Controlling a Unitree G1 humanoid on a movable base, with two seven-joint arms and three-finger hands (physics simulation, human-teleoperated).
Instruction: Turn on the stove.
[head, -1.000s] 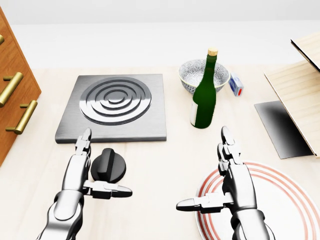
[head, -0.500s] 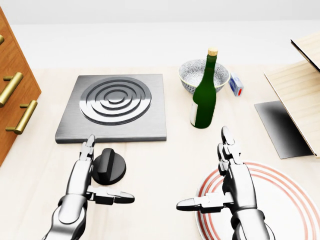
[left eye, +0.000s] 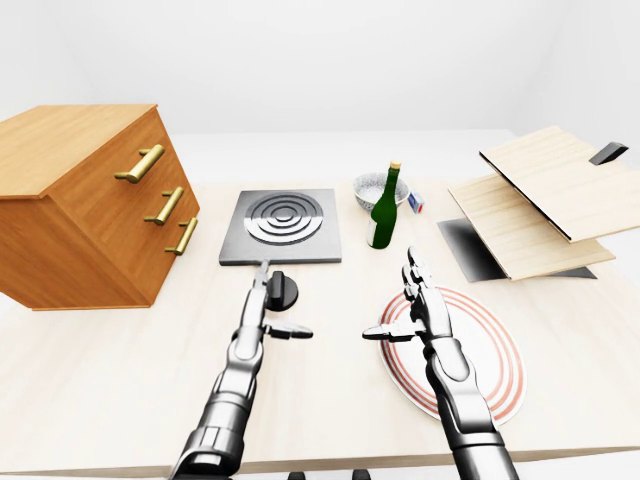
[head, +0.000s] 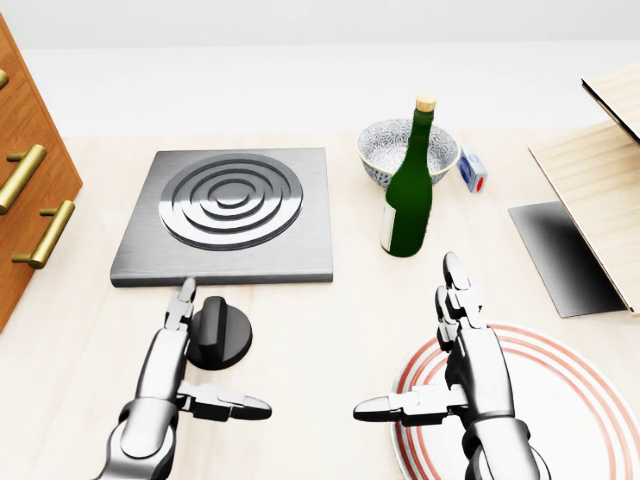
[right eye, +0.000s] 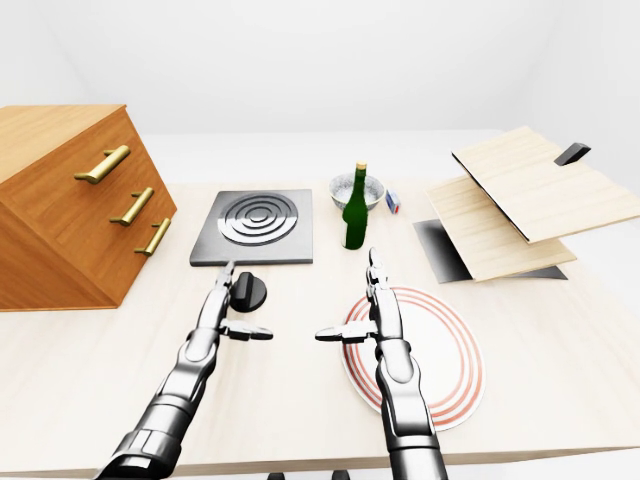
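The stove is a square grey hotplate (head: 225, 215) with raised concentric rings, at the upper left of the head view. Its black round knob (head: 218, 335) lies on the wooden tabletop just below the hotplate's lower edge. My left hand (head: 223, 348) is open, with its long fingers (head: 180, 310) along the knob's left side and its thumb stretched out below the knob; the fingers are not closed round it. My right hand (head: 404, 334) is open and empty, hovering over the left rim of a red-ringed plate (head: 580, 400).
A green bottle (head: 410, 190) stands right of the hotplate, with a patterned bowl (head: 385, 150) behind it and a small blue-and-white object (head: 472, 170) beside that. A wooden drawer chest (left eye: 90, 210) is at the left. Tilted wooden boards (left eye: 540, 200) over a dark mat (head: 560, 255) are at the right.
My left hand has drawn back toward the bottom of the head view and slightly right, its fingertip leaving the hotplate's edge. The knob has turned slightly; the right hand and the camera have not moved.
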